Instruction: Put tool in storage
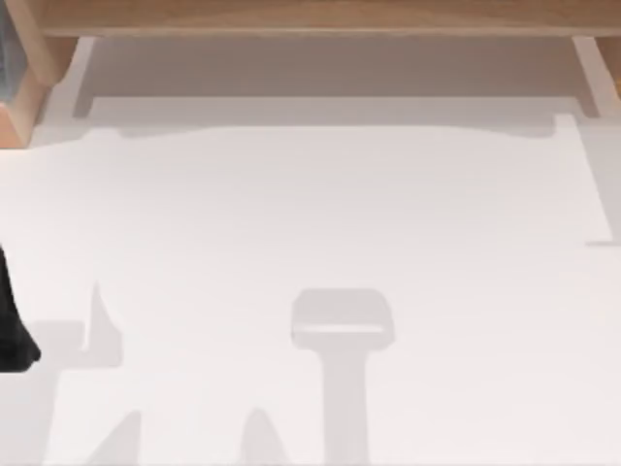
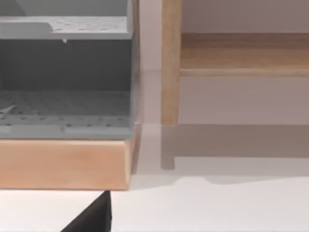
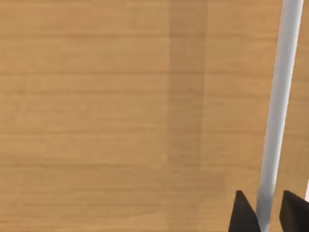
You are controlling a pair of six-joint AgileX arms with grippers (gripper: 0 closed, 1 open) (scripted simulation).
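The tool is out of view. The storage (image 2: 65, 104) is a grey cabinet with perforated shelves on a wooden base (image 2: 63, 164), seen in the left wrist view. My left gripper (image 2: 91, 217) hangs just in front of that base, and my left arm (image 1: 12, 330) shows as a black shape at the table's left edge. In the right wrist view my right gripper (image 3: 268, 215) is close against a wooden panel (image 3: 120, 116). Its two black fingertips (image 3: 241, 215) are open on either side of a pale upright bar (image 3: 277, 106) that runs across that panel.
The white table (image 1: 310, 214) spreads across the top view, with arm shadows near its front. A wooden frame (image 1: 310, 17) spans the back, with a wooden post (image 2: 170, 63) and a rail beside the cabinet.
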